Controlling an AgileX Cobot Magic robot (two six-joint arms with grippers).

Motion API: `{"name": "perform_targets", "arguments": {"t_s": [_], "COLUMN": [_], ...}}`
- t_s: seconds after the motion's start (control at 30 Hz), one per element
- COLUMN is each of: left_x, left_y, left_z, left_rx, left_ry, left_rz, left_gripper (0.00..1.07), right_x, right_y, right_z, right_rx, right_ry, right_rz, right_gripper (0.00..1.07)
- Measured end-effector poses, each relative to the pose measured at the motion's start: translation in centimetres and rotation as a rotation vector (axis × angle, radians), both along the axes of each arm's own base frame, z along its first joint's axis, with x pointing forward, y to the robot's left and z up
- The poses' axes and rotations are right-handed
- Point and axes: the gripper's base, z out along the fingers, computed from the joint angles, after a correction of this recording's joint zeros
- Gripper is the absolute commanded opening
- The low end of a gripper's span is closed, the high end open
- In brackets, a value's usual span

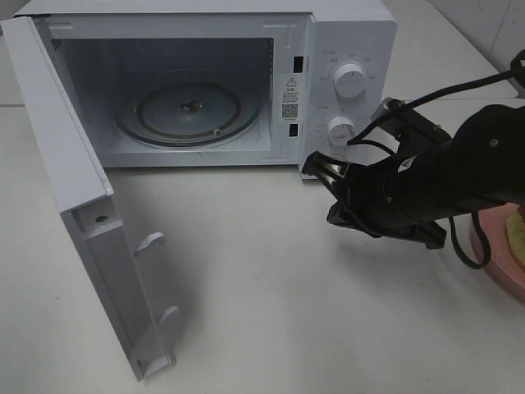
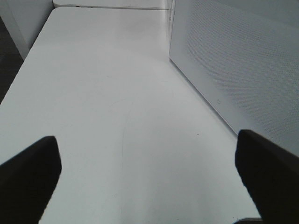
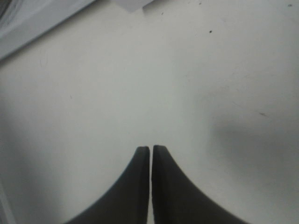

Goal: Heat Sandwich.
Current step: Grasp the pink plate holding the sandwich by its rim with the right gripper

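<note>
White tabletop (image 1: 271, 279) filled most of what we saw, with a white microwave (image 1: 353, 33) standing at its back. Its door (image 1: 66, 164) was swung wide to the left, and the glass turntable (image 1: 187, 107) was in plain view inside. We found the right gripper (image 3: 150, 150) low over the table just in front of the microwave's control panel, near the lower knob (image 1: 340, 130). Its two dark fingers were pressed together with nothing between them. The left gripper (image 2: 149, 179) hung above the table beside a white, finely dotted panel (image 2: 233, 60), its fingers (image 2: 30, 175) spread wide and holding nothing. At the right edge of the high view we saw the sandwich (image 1: 518, 234) only as a yellowish sliver on the pink plate (image 1: 492, 263), partly behind the right arm (image 1: 459, 172) and well apart from the microwave's cavity.
</note>
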Motion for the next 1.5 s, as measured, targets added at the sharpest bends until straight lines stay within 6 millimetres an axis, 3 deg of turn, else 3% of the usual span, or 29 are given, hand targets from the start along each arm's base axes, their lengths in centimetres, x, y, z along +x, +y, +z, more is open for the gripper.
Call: {"name": "perform_targets", "arguments": {"t_s": [0.03, 0.07, 0.2, 0.23, 0.37, 0.57, 0.8, 0.9, 0.93, 0.97, 1.07, 1.1, 1.13, 1.23, 1.5], "left_x": [0.0, 0.0, 0.0, 0.0, 0.0, 0.0, 0.0, 0.0, 0.0, 0.0, 0.0, 0.0, 0.0, 0.0, 0.0], "left_y": [0.0, 0.0, 0.0, 0.0, 0.0, 0.0, 0.0, 0.0, 0.0, 0.0, 0.0, 0.0, 0.0, 0.0, 0.0], "left_z": [0.0, 0.0, 0.0, 0.0, 0.0, 0.0, 0.0, 0.0, 0.0, 0.0, 0.0, 0.0, 0.0, 0.0, 0.0], "left_rx": [0.0, 0.0, 0.0, 0.0, 0.0, 0.0, 0.0, 0.0, 0.0, 0.0, 0.0, 0.0, 0.0, 0.0, 0.0], "left_ry": [0.0, 0.0, 0.0, 0.0, 0.0, 0.0, 0.0, 0.0, 0.0, 0.0, 0.0, 0.0, 0.0, 0.0, 0.0], "left_rz": [0.0, 0.0, 0.0, 0.0, 0.0, 0.0, 0.0, 0.0, 0.0, 0.0, 0.0, 0.0, 0.0, 0.0, 0.0], "left_gripper": [0.96, 0.96, 0.96, 0.96, 0.96, 0.96, 0.96, 0.96, 0.96, 0.96, 0.96, 0.96, 0.96, 0.96, 0.96], "right_x": [0.0, -0.4, -0.9, -1.3, -2.2, -3.6, -4.4, -4.7, -4.9, -4.9, -5.1, -5.1, -5.1, -5.2, -4.9], "right_y": [0.0, 0.0, 0.0, -0.1, -0.3, -1.2, -2.9, -4.5, -5.2, -5.2, -6.5, -6.9, -6.9, -8.2, -10.0], "right_z": [0.0, 0.3, 0.7, 1.1, 1.7, 2.7, 4.0, 5.1, 5.6, 5.6, 6.6, 6.8, 6.8, 7.3, 7.3], "right_rx": [0.0, -0.066, -0.154, -0.207, -0.28, -0.37, -0.405, -0.406, -0.412, -0.412, -0.427, -0.433, -0.433, -0.465, -0.519], "right_ry": [0.0, -0.018, -0.049, -0.067, -0.066, -0.013, 0.039, 0.063, 0.069, 0.069, 0.068, 0.066, 0.066, 0.07, 0.1], "right_rz": [0.0, 0.129, 0.307, 0.418, 0.571, 0.72, 0.737, 0.702, 0.683, 0.683, 0.623, 0.61, 0.61, 0.571, 0.53], "right_gripper": [0.07, 0.07, 0.07, 0.08, 0.1, 0.14, 0.19, 0.28, 0.37, 0.37, 0.58, 0.72, 0.72, 0.94, 0.97]}}
